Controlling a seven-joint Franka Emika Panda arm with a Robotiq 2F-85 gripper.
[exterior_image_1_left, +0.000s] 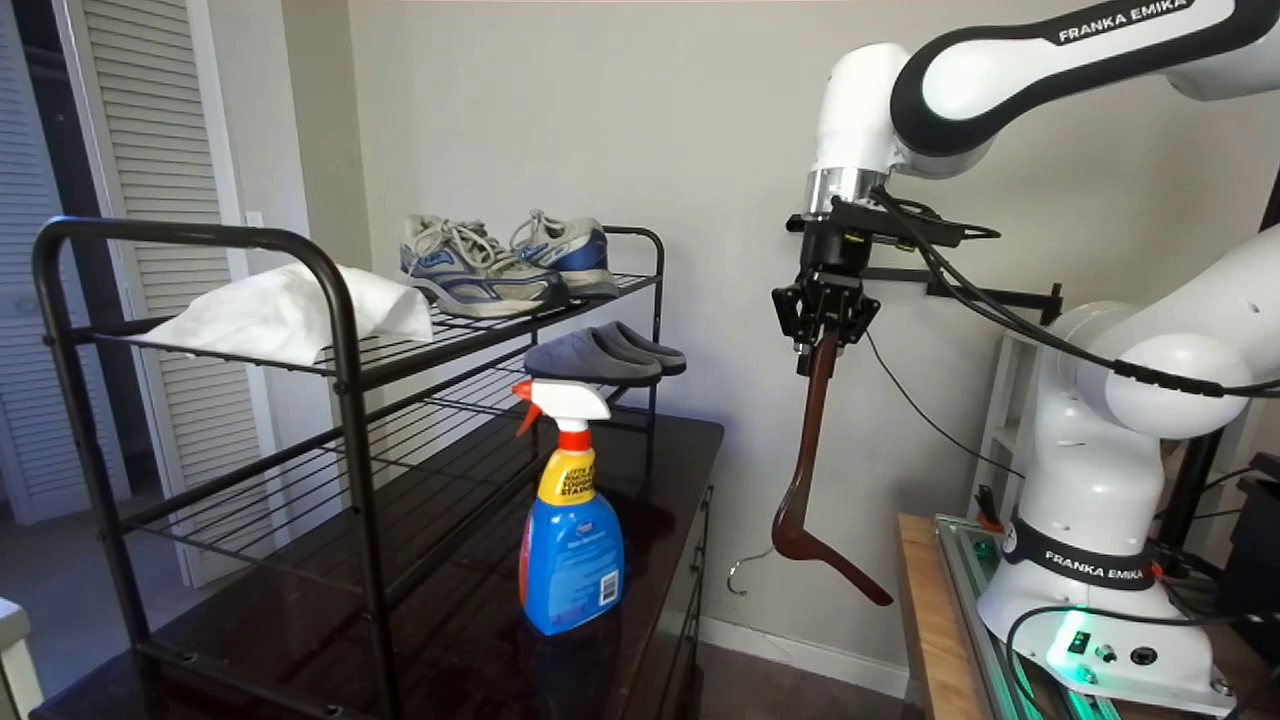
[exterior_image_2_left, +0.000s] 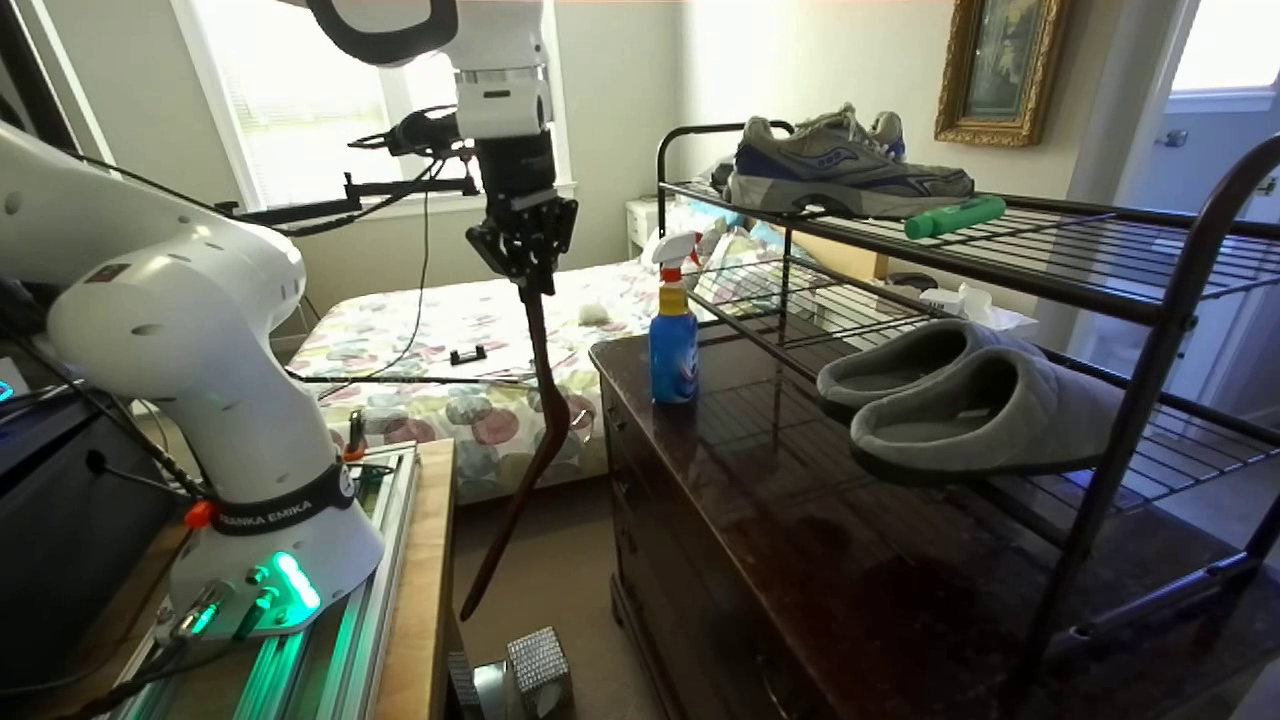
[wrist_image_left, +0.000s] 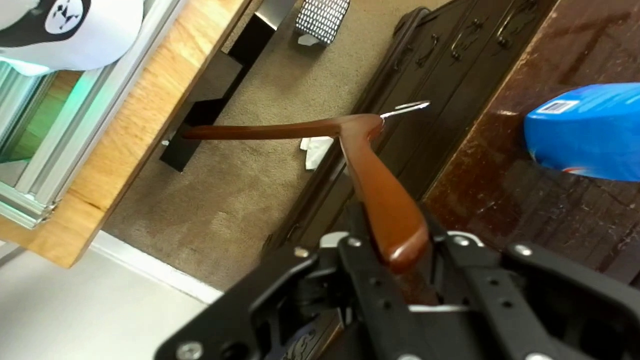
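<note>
My gripper (exterior_image_1_left: 824, 345) is shut on one end of a glossy brown wooden clothes hanger (exterior_image_1_left: 808, 450). The hanger hangs down from the fingers in the air, with its bend and metal hook low and its other arm slanting toward the robot's base. It also shows below the gripper (exterior_image_2_left: 530, 282) in the other exterior view (exterior_image_2_left: 553, 405). In the wrist view the hanger (wrist_image_left: 382, 187) lies between the two black fingers (wrist_image_left: 396, 225), its end close to the palm. Nearest is a blue spray bottle (exterior_image_1_left: 572, 560) on a dark dresser (exterior_image_2_left: 800, 560), apart from the hanger.
A black wire rack (exterior_image_1_left: 366, 480) stands on the dresser. It bears running shoes (exterior_image_1_left: 490, 270), a white cloth (exterior_image_1_left: 280, 315), a green object (exterior_image_2_left: 955, 217) and grey slippers (exterior_image_2_left: 980, 410). A wooden table edge (wrist_image_left: 145, 95) borders the robot's base. A bed (exterior_image_2_left: 500, 400) stands behind.
</note>
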